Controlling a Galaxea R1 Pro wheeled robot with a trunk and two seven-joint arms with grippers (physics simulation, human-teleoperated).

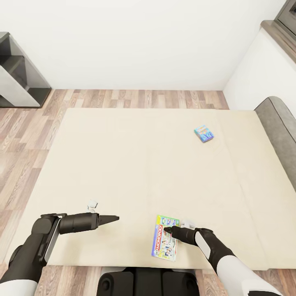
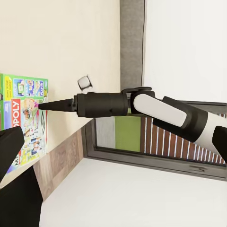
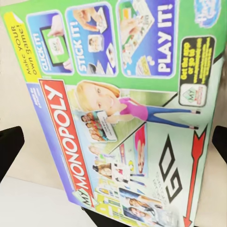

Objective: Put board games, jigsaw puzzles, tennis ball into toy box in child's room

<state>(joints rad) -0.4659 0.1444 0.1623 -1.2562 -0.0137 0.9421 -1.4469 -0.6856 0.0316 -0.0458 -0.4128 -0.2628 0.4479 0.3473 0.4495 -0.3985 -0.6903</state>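
Right gripper [image 1: 169, 230] parked over the Monopoly box [image 1: 165, 243] near the bed's [image 1: 123, 156] front edge

Jaws looked spread wide around the box, nothing held; I'd lower squarely across its narrow side before closing. Right arm reached low and inward. Left gripper [image 1: 113, 218] pointed sideways, looked wide open, empty. Second blue game [image 1: 204, 133] sat farther up the mattress.

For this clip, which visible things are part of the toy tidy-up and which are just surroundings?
Part of the job:
Monopoly board game, flat on the bed near its front edge
small blue game box, farther back on the bed
right gripper, above the Monopoly box

Just surroundings:
grey shelf unit
wood floor
left gripper, over bare mattress
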